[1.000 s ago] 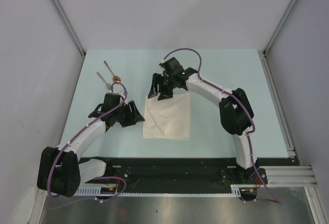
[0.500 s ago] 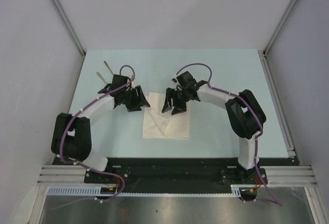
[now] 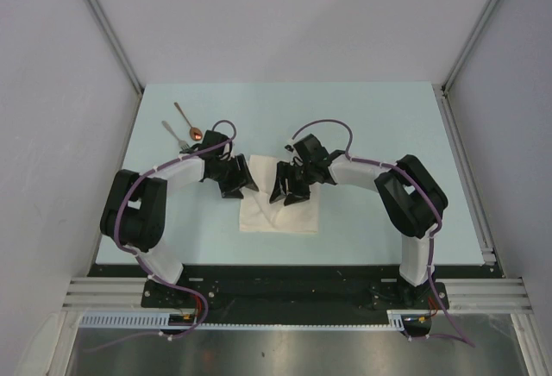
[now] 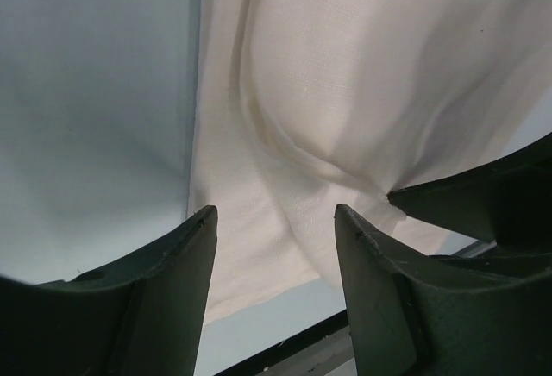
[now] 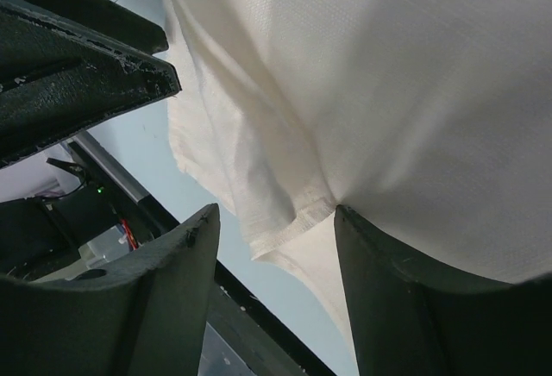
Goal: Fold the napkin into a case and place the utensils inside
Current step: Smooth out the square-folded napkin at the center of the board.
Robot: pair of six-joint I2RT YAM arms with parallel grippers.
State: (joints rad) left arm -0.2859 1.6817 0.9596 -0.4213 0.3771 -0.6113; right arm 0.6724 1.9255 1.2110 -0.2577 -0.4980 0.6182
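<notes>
Napkin (image 3: 285, 212) | far half beneath left and right jaws | both spread

We find the left gripper (image 3: 236, 186) and right gripper (image 3: 288, 193) crowding the napkin (image 3: 280, 214), a narrow gap between them; spoon (image 3: 187, 121) and fork (image 3: 172, 132) lie just beyond the left arm (image 3: 177, 172).

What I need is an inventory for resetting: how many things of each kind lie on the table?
Napkin: 1
Fork: 1
Spoon: 1
Total: 3
</notes>
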